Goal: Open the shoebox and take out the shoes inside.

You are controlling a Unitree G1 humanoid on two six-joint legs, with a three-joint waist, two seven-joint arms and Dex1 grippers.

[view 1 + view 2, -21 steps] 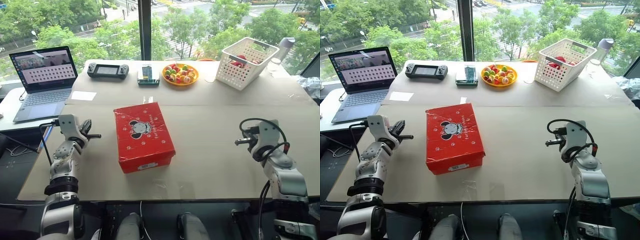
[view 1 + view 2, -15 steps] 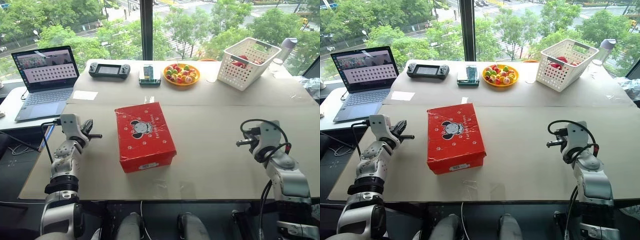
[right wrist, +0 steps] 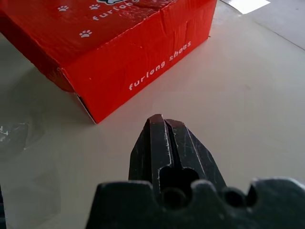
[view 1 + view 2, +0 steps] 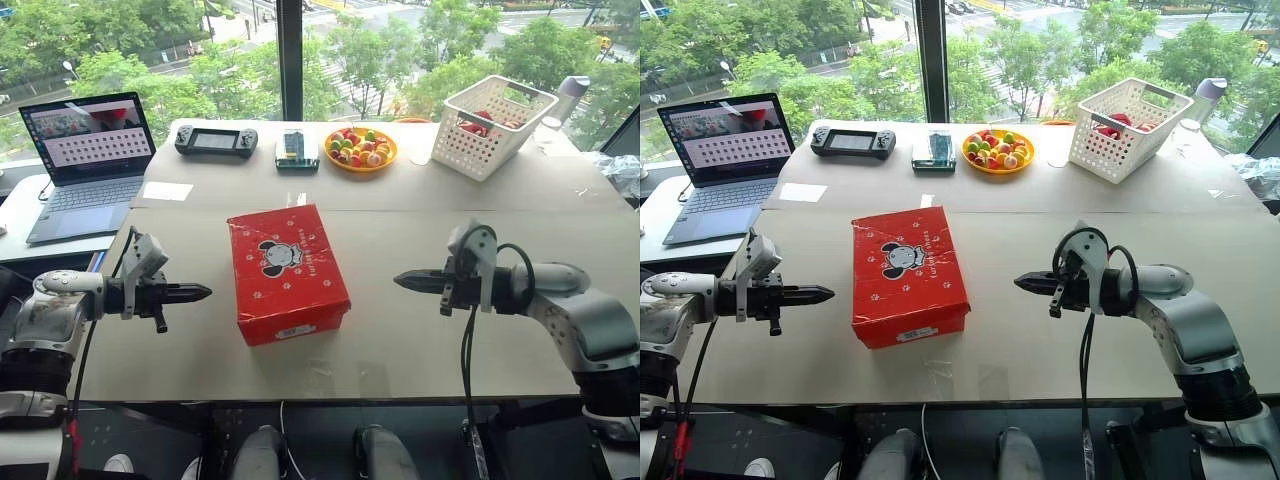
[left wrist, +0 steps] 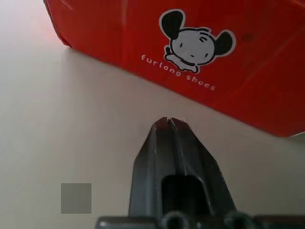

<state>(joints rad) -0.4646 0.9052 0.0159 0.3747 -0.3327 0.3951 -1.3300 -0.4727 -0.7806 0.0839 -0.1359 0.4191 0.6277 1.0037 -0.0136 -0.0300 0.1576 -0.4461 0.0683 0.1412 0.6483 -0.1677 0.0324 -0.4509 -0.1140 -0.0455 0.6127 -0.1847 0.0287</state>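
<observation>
Shoebox (image 4: 287,272) sits lid up in the middle of the table (image 4: 420,340), its cartoon logo and paw prints facing up. Left gripper (image 4: 201,293) and right gripper (image 4: 402,281) point at it from either side, each clear of the cardboard, both with fingers pressed together and grasping nothing. A laptop (image 4: 82,160), fruit plate (image 4: 361,147) and white basket (image 4: 496,123) line the far edge.

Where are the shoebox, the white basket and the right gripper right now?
shoebox (image 4: 288,268): left eye view, middle of lid.
white basket (image 4: 480,145): left eye view, front lattice wall.
right gripper (image 4: 400,281): left eye view, closed fingertips.
</observation>
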